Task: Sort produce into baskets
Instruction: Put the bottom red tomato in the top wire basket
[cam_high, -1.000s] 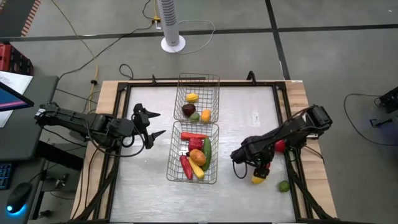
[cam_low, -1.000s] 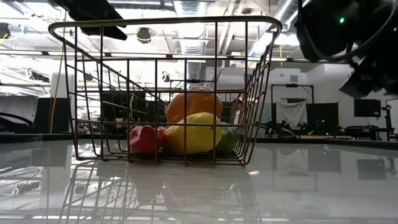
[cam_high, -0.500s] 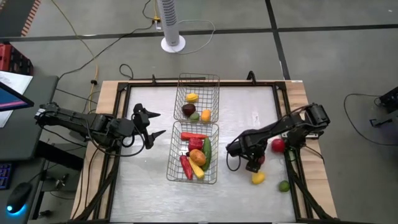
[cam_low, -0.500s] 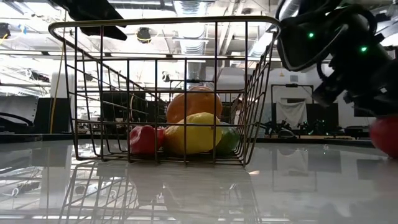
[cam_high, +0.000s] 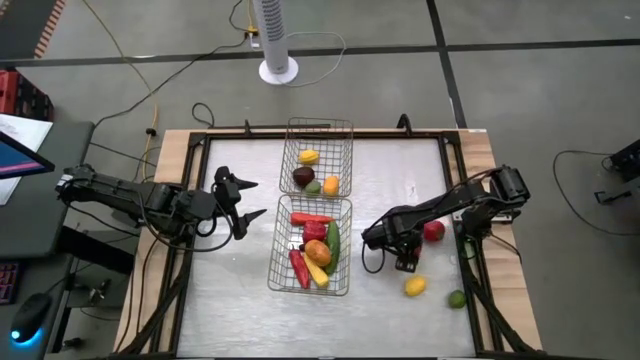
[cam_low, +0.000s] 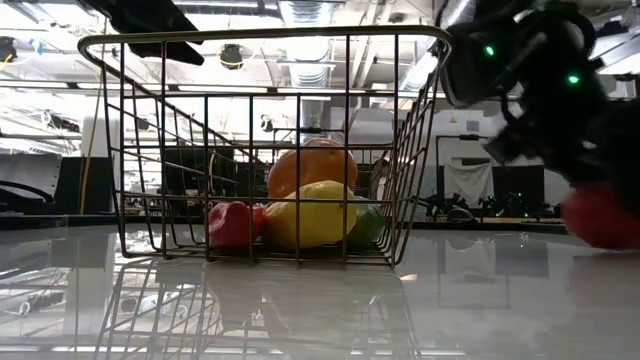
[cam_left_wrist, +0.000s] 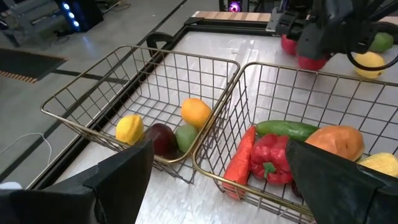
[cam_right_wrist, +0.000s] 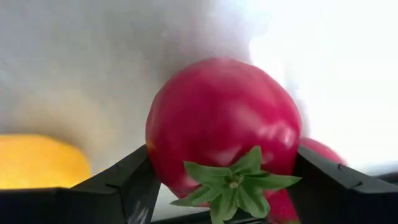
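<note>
Clamped between the right gripper's (cam_right_wrist: 224, 180) dark fingers (cam_right_wrist: 118, 186) is a round red toy tomato (cam_right_wrist: 224, 127) with a green leafy cap, above the white table (cam_high: 220, 290) near its right edge. Farther left, two brass-coloured wire-mesh baskets (cam_high: 311, 244) sit end to end at the table's middle holding mixed produce. Beyond them the left gripper (cam_high: 243, 203) waits near the left edge, fingers spread wide.

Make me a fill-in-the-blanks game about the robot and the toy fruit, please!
1. The right claw is squeezing a red ____.
2. The green cucumber lies in the basket that is ____ the camera's low view, the near basket.
3. On the table past the right claw sit a yellow lemon and a green ____.
4. The left claw holds ____.

Missing words: tomato; nearer; lime; nothing
</note>
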